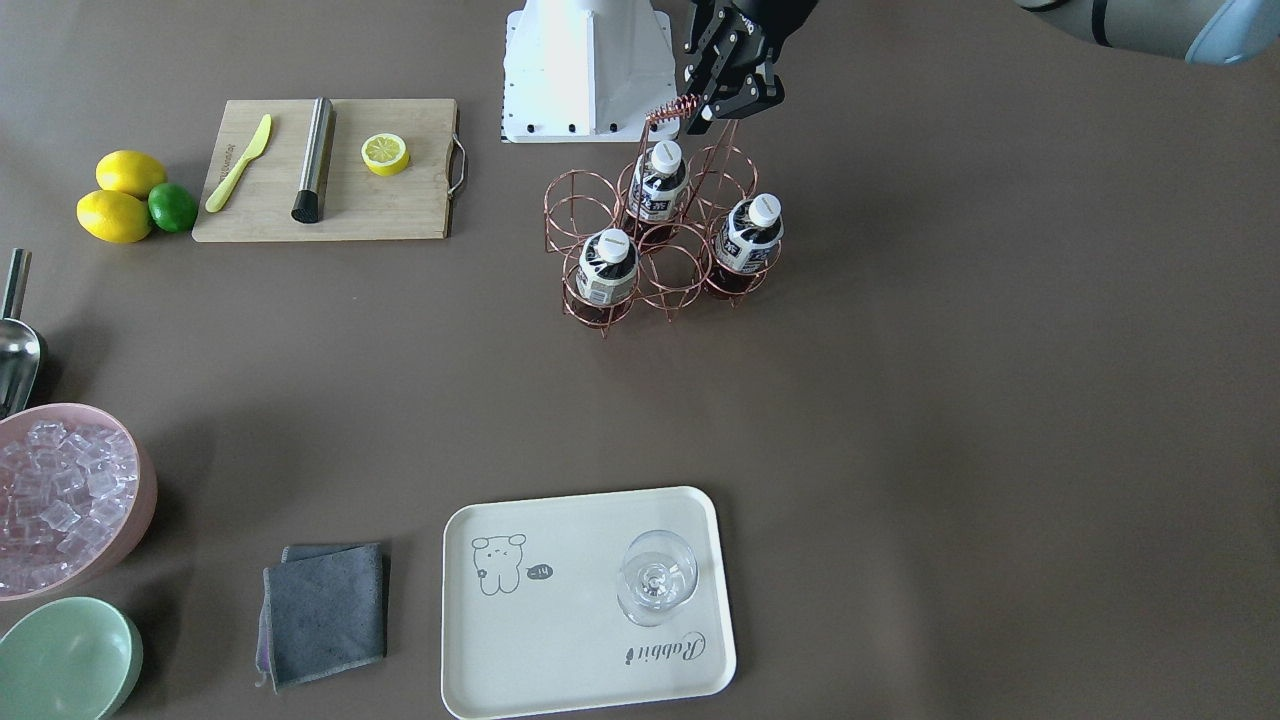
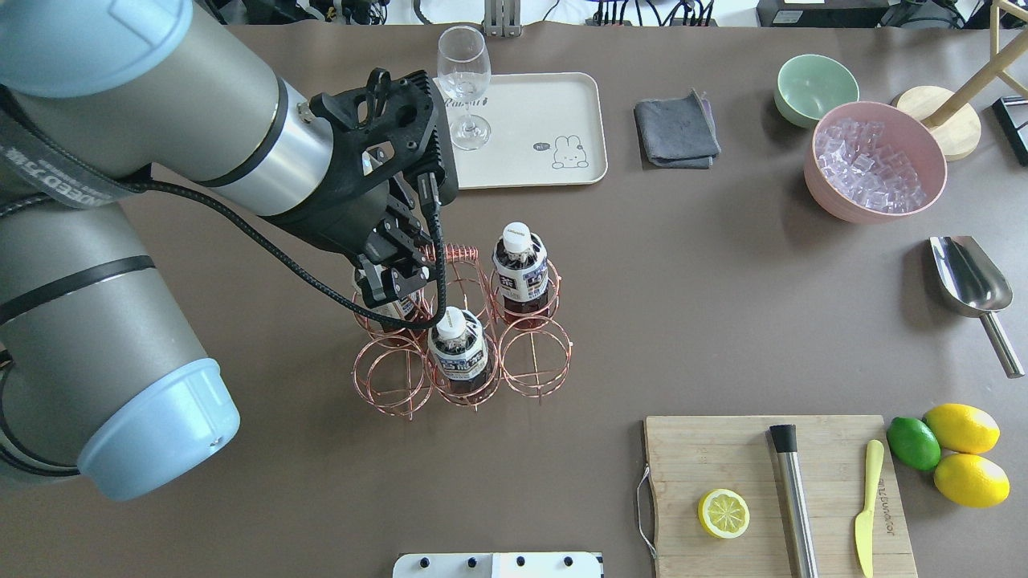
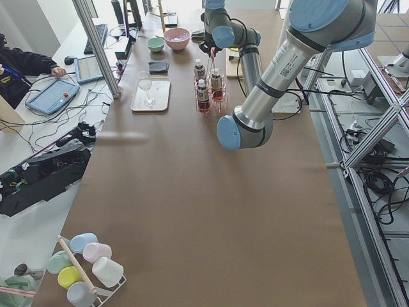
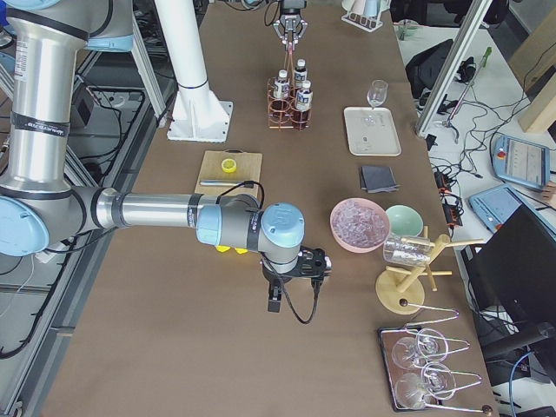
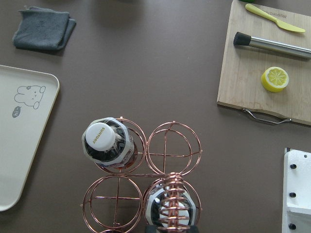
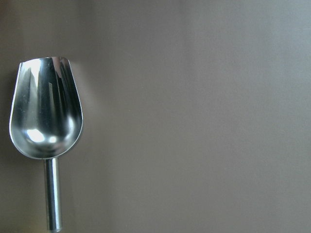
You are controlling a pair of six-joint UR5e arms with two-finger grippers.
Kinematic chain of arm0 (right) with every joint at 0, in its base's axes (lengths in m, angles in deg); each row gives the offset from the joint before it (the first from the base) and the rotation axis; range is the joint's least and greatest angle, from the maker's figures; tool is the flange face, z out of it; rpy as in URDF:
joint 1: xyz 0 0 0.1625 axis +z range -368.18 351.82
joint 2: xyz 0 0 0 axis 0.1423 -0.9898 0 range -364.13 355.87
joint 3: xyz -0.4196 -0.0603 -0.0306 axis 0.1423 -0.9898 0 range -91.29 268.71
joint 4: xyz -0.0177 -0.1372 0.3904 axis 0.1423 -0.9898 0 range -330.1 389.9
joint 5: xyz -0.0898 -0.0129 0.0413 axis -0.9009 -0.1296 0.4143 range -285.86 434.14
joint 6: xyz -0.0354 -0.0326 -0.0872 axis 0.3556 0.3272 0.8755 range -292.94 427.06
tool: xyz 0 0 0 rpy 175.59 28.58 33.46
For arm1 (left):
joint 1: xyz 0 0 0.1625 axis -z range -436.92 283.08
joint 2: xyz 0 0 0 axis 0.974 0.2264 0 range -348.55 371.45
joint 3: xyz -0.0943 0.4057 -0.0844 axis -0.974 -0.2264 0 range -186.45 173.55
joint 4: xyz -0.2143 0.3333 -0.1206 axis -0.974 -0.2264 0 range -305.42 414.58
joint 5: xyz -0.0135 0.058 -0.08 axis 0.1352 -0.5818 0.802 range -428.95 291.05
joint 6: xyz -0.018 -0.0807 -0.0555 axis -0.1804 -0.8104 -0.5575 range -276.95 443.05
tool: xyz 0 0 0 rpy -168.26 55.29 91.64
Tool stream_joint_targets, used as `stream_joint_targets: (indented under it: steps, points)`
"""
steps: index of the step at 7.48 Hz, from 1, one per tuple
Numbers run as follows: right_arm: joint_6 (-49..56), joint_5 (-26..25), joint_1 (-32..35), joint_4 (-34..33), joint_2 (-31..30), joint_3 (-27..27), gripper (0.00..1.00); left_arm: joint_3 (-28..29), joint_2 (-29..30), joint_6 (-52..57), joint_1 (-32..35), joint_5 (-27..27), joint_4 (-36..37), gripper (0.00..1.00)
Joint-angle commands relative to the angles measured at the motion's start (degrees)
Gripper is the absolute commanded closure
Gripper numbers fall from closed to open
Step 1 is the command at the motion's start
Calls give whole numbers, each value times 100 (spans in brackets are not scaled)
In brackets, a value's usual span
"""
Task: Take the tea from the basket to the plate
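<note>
"SUNTORY" can be read on the white screw cap of one tea bottle (image 5: 103, 141), which is seated in a ring cell ahead of the left gripper (image 1: 732, 108) and off to its left. The white-and-dark-blue labels are printed too small to be read.

The left gripper is held with its fingers closed on the coiled top of the basket (image 5: 171, 204) handle. A second tea bottle (image 1: 658, 182) is lodged under the coil, and a third tea bottle (image 1: 748, 236) is seated roughly below the gripper. The basket is formed of thin copper-pink wire bent into six round rings, three of them taken by the bottles.

Well apart from the gripper, beyond the basket, the plate (image 1: 480, 690) is laid. It is smooth, cream and rectangular with rounded corners, and is marked with the script "Rabbit", a small animal drawing and a "Hi" bubble. A clear wine glass (image 1: 655, 578) is stood on it.

The right gripper (image 4: 272, 300) is seen only from the side, so how its jaws stand cannot be told. A polished steel scoop (image 6: 46, 114) is shown beneath it.
</note>
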Motion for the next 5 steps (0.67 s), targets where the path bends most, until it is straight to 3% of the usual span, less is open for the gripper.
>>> stream_joint_targets:
  steps: [1, 5]
  points:
    - [-21, 22, 69, 4, -3, 48, 0, 151, 98, 371, -38, -51, -160, 100]
    - [23, 101, 69, 13, 14, 14, 0, 257, 89, 512, -64, -51, -179, 100]
